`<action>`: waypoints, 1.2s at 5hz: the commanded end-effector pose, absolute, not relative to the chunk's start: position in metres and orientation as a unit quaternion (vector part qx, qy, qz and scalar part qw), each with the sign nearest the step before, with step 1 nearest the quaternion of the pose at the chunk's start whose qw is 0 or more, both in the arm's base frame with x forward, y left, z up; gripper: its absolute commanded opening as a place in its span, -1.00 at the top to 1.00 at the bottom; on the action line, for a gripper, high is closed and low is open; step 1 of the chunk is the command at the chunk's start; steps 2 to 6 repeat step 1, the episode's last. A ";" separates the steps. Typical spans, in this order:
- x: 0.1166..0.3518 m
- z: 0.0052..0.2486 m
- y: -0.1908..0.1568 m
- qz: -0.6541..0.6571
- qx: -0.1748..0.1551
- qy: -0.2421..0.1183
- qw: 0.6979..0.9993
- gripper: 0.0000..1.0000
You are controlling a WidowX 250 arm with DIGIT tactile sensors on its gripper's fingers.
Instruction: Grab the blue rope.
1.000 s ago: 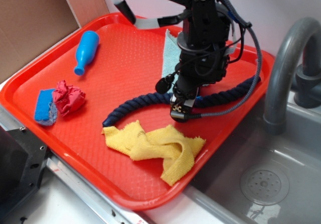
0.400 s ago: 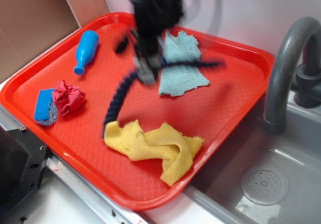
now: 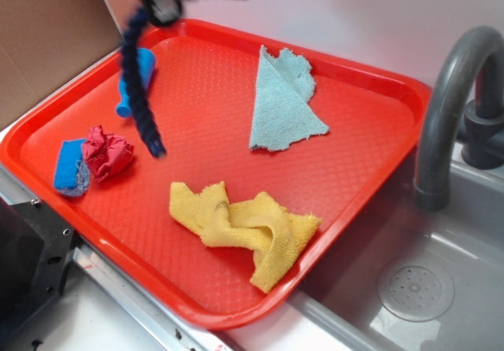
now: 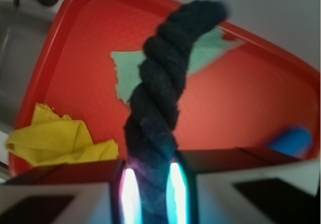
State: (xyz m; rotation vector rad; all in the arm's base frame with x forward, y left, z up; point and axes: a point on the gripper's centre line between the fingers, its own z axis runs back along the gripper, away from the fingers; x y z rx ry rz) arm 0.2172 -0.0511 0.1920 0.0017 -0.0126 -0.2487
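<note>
The blue rope (image 3: 138, 83) is pinched between the jaws, which are closed on it near the top left of the exterior view; one end hangs down from them over the red tray (image 3: 358, 170), clear of its surface. Beyond the jaws in the wrist view lie a teal cloth (image 4: 125, 73), a yellow cloth (image 4: 55, 141) and a light blue bowling pin (image 4: 293, 139), all on the tray.

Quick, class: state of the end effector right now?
End effector: closed on the blue rope, lifted off the red tray.
</note>
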 end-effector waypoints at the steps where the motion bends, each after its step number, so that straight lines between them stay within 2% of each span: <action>1: 0.204 0.203 -0.058 -0.083 -0.009 -0.054 0.995 1.00; 6: 0.204 0.203 -0.058 -0.083 -0.009 -0.054 0.995 1.00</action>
